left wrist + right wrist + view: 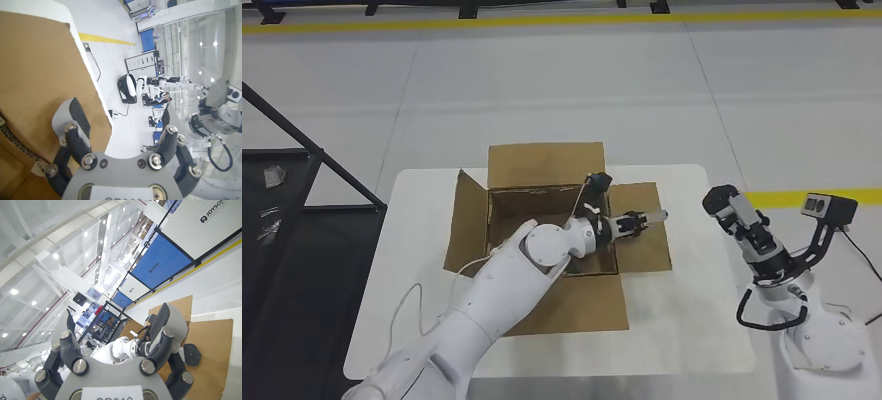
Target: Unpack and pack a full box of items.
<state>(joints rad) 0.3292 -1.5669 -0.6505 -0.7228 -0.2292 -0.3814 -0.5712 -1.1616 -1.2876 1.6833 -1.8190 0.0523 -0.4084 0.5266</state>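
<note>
A box flap (pixel 650 255) lies close under the left hand (pixel 647 217). The open box (pixel 542 193) sits behind it; ahead is free air.

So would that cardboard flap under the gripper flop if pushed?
Probably it hinges at its crease rather than bending; the flap lies splayed flat. The open cardboard box looks thin-walled and light, so it may slide on the table.

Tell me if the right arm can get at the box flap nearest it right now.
Probably, but not cleanly. The right gripper is open and empty, with nothing between it and the flap, yet the left gripper hangs over that same flap and could get bumped.
</note>
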